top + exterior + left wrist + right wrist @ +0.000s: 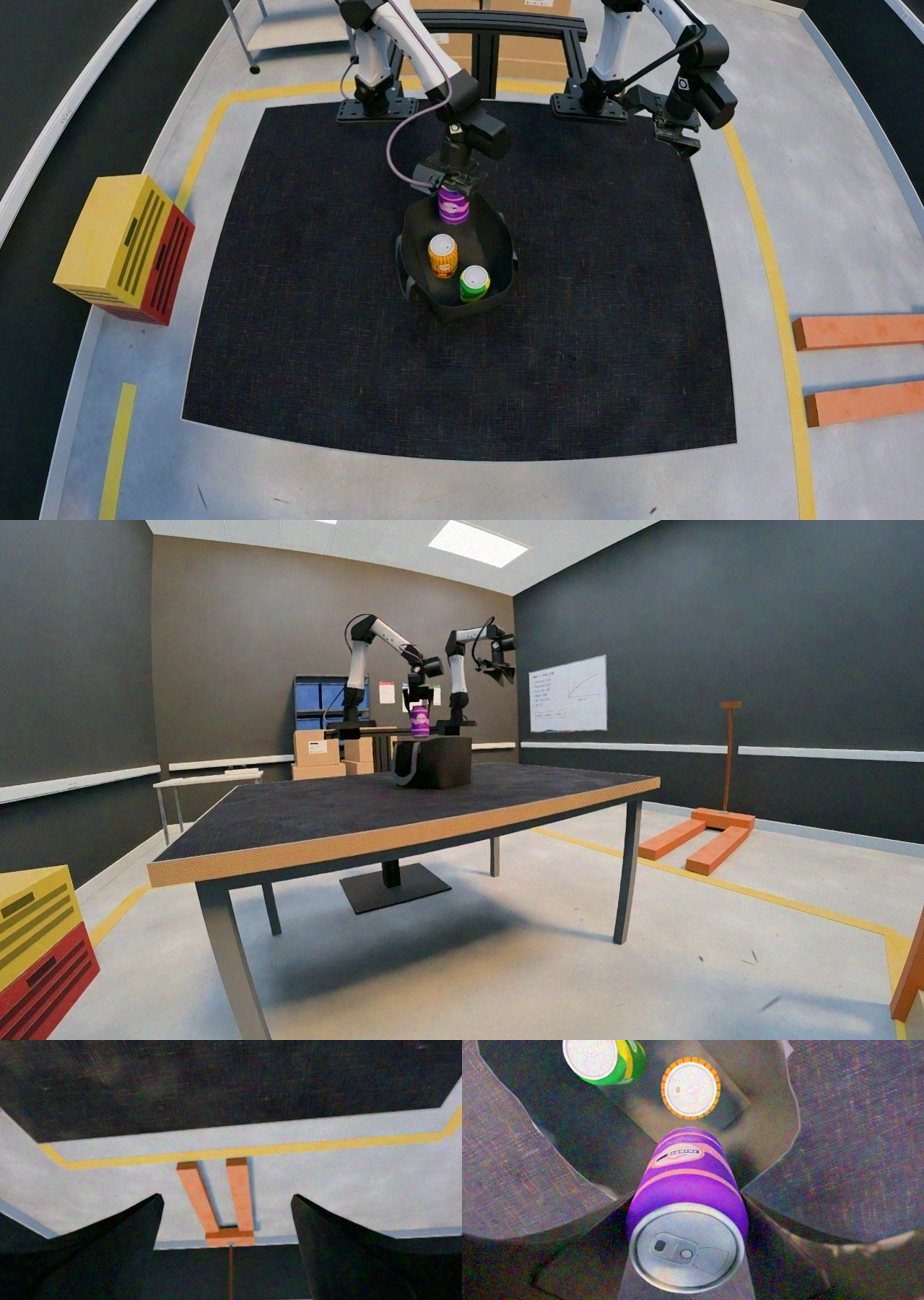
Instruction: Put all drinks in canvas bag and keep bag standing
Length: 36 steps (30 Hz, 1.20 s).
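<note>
The black canvas bag [495, 258] [447, 763] [779, 1108] stands open on the table with its walls up. An orange can [443, 258] [691, 1088] and a green-yellow can [474, 285] [633, 1063] stand upright inside it. My right gripper [454, 188] [688, 1194] is shut on a purple can [453, 208] [419, 721] [687, 1184]. It holds this can upright above the bag's rim, on the side nearest the arm bases. My left gripper [691, 139] [504, 678] [227, 1197] is open and empty, raised near the table's edge, away from the bag. The purple can hides part of the bag in the right wrist view.
The dark table top [290, 336] [271, 804] bears the bag near its middle. A black frame [497, 22] stands between the two arm bases. A yellow crate [97, 239] on a red crate [171, 258] and an orange pallet jack [859, 333] [720, 820] stand off the table.
</note>
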Motion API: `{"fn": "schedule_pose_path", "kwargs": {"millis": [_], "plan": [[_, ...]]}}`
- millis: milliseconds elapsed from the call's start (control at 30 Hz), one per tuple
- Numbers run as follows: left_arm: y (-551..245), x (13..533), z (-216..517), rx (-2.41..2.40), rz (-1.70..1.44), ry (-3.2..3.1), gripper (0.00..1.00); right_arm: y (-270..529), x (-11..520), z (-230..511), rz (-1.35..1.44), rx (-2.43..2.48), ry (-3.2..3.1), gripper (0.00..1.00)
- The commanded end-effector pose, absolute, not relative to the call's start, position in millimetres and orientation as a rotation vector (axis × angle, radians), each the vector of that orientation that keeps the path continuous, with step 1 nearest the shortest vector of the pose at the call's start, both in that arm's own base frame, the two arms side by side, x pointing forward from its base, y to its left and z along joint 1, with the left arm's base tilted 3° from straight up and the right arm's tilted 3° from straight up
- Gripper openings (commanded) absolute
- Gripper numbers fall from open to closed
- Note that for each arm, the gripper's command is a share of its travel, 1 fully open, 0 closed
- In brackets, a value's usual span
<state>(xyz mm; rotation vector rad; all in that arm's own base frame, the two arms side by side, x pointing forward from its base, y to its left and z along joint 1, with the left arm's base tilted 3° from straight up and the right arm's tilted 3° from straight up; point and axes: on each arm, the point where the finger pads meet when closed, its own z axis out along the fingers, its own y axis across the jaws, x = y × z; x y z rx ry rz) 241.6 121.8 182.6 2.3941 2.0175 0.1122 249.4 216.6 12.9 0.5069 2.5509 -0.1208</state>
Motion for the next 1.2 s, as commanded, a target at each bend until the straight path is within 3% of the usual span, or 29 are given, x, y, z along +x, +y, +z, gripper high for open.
{"fn": "schedule_pose_path", "kwargs": {"millis": [0,1167], "plan": [[124,243,183,2.408,0.117,2.01,0.91,219,260,10,-0.094,0.511,2.513,0.74],[124,243,183,2.408,0.117,2.009,0.91,223,266,-30,-0.081,0.515,2.515,0.74]]}}
